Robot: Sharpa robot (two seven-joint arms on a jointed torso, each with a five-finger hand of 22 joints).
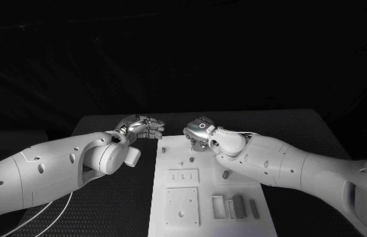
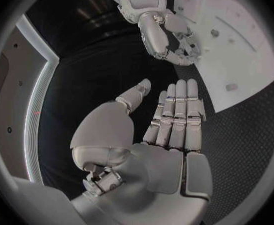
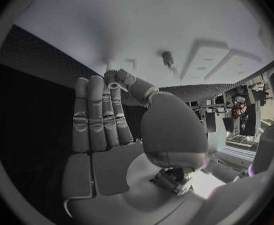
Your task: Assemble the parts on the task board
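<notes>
- The left hand is hovering just off the far left corner of the white board, fingers straight and side by side, thumb apart, holding nothing.
- The right hand is hanging over the board's far end, fingers pressed together, holding a small ridged grey part between thumb and fingertips.
- The other small grey parts are lying together at the board's near right, well apart from both hands, on the white board.
</notes>
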